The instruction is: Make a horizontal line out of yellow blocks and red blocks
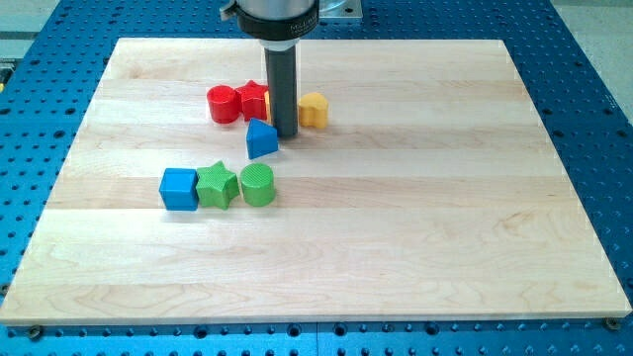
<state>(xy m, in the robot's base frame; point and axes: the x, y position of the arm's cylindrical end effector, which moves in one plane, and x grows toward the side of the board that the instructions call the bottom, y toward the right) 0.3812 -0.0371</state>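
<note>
A row of red and yellow blocks is seen near the top of the table (pixel 415 247), left of centre. From the view's left it runs: a red cylinder (pixel 223 103), a red star (pixel 253 99) touching it, then the rod, and a yellow block (pixel 314 110) just to the rod's right. A sliver of yellow shows at the rod's left edge, so a second yellow block may be hidden behind it; this cannot be confirmed.

My tip (pixel 286 133) is set down between the red star and the yellow block, at the line's lower edge and just beside the upper right of a blue block (pixel 262 138) with a pointed top. No pincer is fitted, so no open or closed state can be told.

The line is judged nearly finished: the visible pieces lie roughly level and close together. What remains, it seems, is the closing of any gap hidden by the rod.

Below, a blue cube (pixel 179 188), a green star (pixel 217 185) and a green cylinder (pixel 257 185) are lined up in a touching row, apart from the task.
</note>
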